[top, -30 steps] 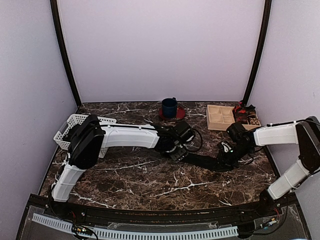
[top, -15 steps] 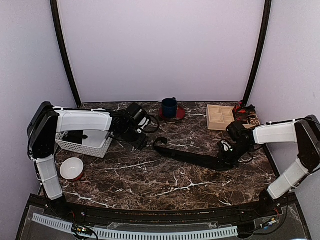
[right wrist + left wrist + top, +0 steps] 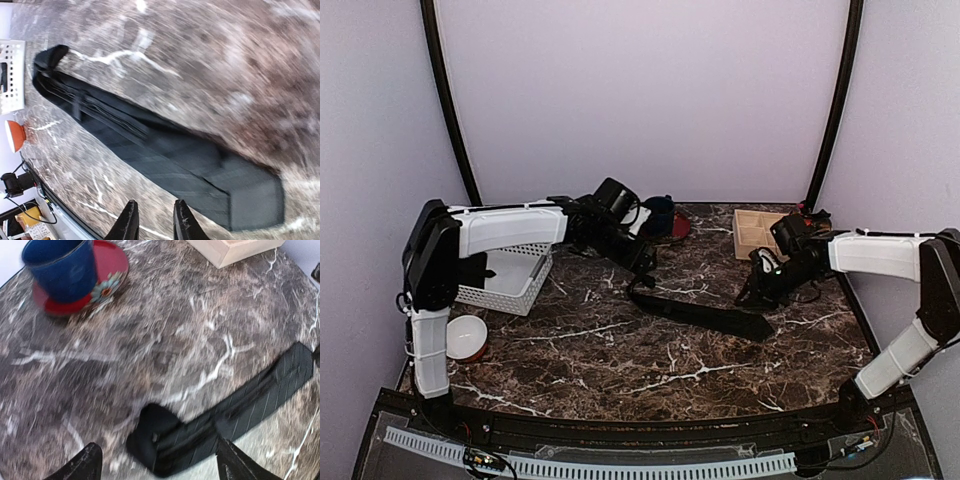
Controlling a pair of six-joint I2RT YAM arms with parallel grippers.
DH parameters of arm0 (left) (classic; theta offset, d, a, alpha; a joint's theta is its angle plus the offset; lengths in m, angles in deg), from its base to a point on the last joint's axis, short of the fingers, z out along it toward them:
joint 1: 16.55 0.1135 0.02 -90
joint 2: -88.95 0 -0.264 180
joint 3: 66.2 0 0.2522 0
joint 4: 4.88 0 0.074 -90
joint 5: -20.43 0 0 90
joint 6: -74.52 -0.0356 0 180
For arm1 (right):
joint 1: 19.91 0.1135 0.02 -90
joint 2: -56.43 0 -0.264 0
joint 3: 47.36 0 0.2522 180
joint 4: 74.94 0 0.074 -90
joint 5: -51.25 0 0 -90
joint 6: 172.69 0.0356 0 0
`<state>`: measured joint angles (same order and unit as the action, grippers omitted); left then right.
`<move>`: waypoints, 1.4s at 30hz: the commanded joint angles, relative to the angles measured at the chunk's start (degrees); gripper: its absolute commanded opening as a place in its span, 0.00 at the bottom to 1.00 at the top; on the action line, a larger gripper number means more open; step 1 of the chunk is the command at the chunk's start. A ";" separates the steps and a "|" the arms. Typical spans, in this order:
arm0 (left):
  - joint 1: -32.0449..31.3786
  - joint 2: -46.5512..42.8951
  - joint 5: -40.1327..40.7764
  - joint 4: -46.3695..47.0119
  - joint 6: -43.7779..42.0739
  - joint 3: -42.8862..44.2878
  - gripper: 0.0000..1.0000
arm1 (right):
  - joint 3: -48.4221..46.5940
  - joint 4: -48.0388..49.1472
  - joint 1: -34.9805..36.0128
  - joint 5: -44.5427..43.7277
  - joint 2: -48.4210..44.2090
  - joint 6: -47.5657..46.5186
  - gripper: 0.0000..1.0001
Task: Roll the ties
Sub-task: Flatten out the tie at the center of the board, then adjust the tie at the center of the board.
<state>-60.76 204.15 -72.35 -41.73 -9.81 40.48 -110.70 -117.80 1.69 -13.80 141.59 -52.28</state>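
Observation:
One black tie (image 3: 705,314) lies flat across the middle of the table, its narrow end folded over at the left and its wide end at the right. My left gripper (image 3: 642,263) hovers just behind the folded narrow end, open and empty. In the left wrist view the fold (image 3: 162,440) lies between my wide-spread fingertips (image 3: 85,465). My right gripper (image 3: 752,291) hangs just above and behind the wide end, touching nothing. In the right wrist view the tie (image 3: 165,160) runs diagonally, and my gripper (image 3: 155,225) is slightly open and empty.
A white basket (image 3: 510,285) stands at the left with an orange-and-white bowl (image 3: 467,337) in front of it. A blue cup on a red saucer (image 3: 660,215) stands at the back centre. A wooden compartment tray (image 3: 758,232) sits at the back right.
My left arm rose and drew back a little from the tie's folded narrow end. My right gripper lifted off the tie's wide end and drew back. The tie stayed in place.

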 commanded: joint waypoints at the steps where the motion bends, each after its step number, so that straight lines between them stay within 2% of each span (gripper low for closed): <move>1: -0.44 9.92 -2.51 -2.68 2.15 11.23 0.82 | -4.30 4.75 3.01 0.86 4.49 3.21 0.26; 7: -0.36 18.08 -1.38 -5.96 2.49 17.09 0.82 | -9.05 5.17 7.61 1.64 15.32 4.47 0.27; 13: -0.02 15.78 3.64 -13.66 -0.56 14.81 0.75 | -4.57 7.54 8.67 2.79 16.49 5.53 0.22; 16: 0.16 11.03 6.18 -14.45 -0.74 8.57 0.73 | -1.89 5.93 8.57 2.24 15.92 3.47 0.19; 22: 0.87 -3.36 6.02 -10.47 4.08 -7.66 0.71 | 7.61 4.71 5.24 2.89 10.96 -0.41 0.18; 26: 1.05 -12.44 2.80 -5.52 6.25 -20.45 0.73 | 10.33 2.73 3.07 3.44 7.18 -3.20 0.18; 32: 1.04 -28.49 -6.46 5.45 6.86 -37.64 0.79 | 5.84 -1.02 2.60 4.14 4.33 -8.50 0.19; 35: 1.05 -34.85 -10.16 10.76 5.03 -42.82 0.85 | 0.94 -3.12 2.56 3.97 5.66 -10.52 0.20; 38: 1.01 -35.73 -10.92 11.89 0.74 -42.55 0.89 | -3.74 -4.52 2.56 5.45 7.71 -10.48 0.23; 42: 1.03 -25.62 -9.85 8.37 -5.59 -32.53 0.91 | -5.67 -3.80 2.56 7.60 4.58 -4.80 0.32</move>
<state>-59.80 170.90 -81.03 -34.39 -8.54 0.33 -114.38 -120.36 4.49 -8.24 148.68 -60.71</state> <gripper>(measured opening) 0.910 0.284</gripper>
